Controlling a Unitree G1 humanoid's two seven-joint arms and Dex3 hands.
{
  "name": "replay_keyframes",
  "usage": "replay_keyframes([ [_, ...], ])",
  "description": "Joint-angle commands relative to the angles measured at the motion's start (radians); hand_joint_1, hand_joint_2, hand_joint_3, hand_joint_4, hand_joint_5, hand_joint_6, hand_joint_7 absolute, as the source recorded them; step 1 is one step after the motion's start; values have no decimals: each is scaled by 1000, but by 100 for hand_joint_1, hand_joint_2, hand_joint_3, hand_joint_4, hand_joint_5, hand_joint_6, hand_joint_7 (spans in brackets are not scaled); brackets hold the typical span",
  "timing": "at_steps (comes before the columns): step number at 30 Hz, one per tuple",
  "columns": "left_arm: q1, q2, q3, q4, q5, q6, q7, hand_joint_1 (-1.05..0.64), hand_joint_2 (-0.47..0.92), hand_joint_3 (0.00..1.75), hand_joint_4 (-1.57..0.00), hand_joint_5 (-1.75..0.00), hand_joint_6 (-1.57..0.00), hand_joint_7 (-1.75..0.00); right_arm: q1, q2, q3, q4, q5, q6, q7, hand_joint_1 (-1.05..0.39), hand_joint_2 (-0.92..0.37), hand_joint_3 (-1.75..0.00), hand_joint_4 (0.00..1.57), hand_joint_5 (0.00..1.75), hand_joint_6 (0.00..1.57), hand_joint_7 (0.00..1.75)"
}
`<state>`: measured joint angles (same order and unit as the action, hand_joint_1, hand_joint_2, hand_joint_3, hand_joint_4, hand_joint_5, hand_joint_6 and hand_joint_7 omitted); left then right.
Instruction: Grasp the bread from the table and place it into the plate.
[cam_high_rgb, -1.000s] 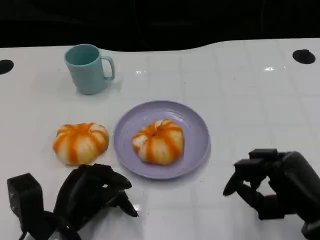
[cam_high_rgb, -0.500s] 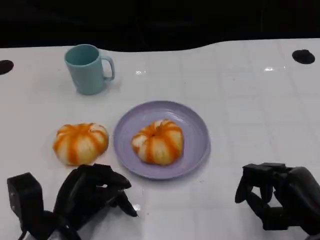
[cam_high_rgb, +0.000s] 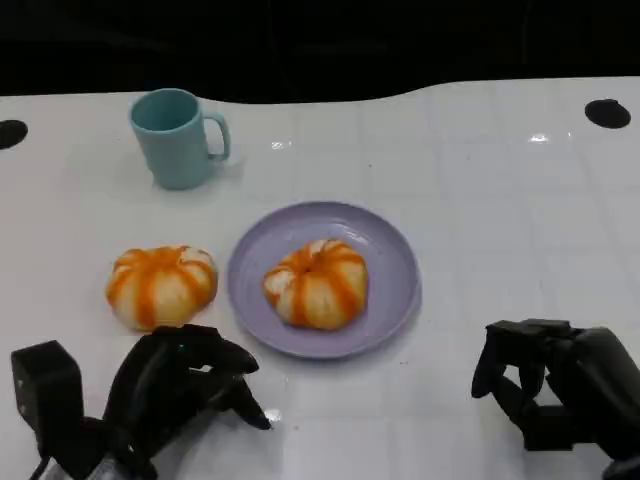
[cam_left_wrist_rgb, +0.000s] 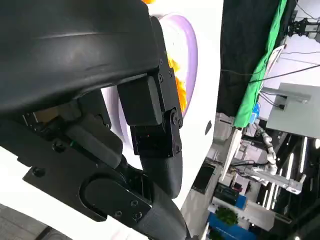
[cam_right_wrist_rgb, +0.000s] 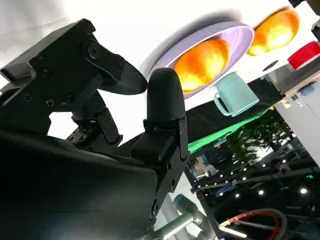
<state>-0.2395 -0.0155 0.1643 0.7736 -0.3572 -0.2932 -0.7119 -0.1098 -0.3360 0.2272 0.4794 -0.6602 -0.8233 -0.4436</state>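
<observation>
- Head view: a lilac plate (cam_high_rgb: 395, 290) sits mid-table with one orange-striped bread (cam_high_rgb: 317, 283) resting on it, slightly toward the robot's left of the plate's centre. A second bread (cam_high_rgb: 161, 286) lies on the white table (cam_high_rgb: 500, 200) just beside the plate's rim, on the robot's left, not touching it. Both are round domes with no clear long axis; their stripes fan out from the top. A teal mug (cam_high_rgb: 176, 137) stands upright behind them, handle toward the robot's right.
- Same view: the left hand (cam_high_rgb: 180, 385) is near the table bread, fingers curled in, holding nothing. The right hand (cam_high_rgb: 545, 385) is well apart from the plate, fingers bent inward, empty.
- Left wrist view: close black fingers (cam_left_wrist_rgb: 155, 125) hide most of the plate (cam_left_wrist_rgb: 187, 55); a sliver of orange bread (cam_left_wrist_rgb: 177, 82) shows.
- Right wrist view: past the hand's fingers (cam_right_wrist_rgb: 165, 100) appear plate (cam_right_wrist_rgb: 235, 40), both breads (cam_right_wrist_rgb: 202, 62) (cam_right_wrist_rgb: 272, 30) and mug (cam_right_wrist_rgb: 235, 97), plus a green backdrop (cam_right_wrist_rgb: 215, 135) beyond the table.
</observation>
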Motion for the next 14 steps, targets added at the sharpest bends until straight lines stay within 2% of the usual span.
replay_keyframes([
  [1,-4,21,12,6,-6,-5,-22,-105,72,0,-157,-57,-157,-19,-8,-5,6,14,-16,-9,-32,-13,-39,-123,85,175,72,146],
  [14,-4,25,17,11,-2,-4,-35,-105,72,0,-157,-56,-157,-17,-11,-2,27,28,-29,-6,-55,-12,-39,-123,84,175,74,143],
])
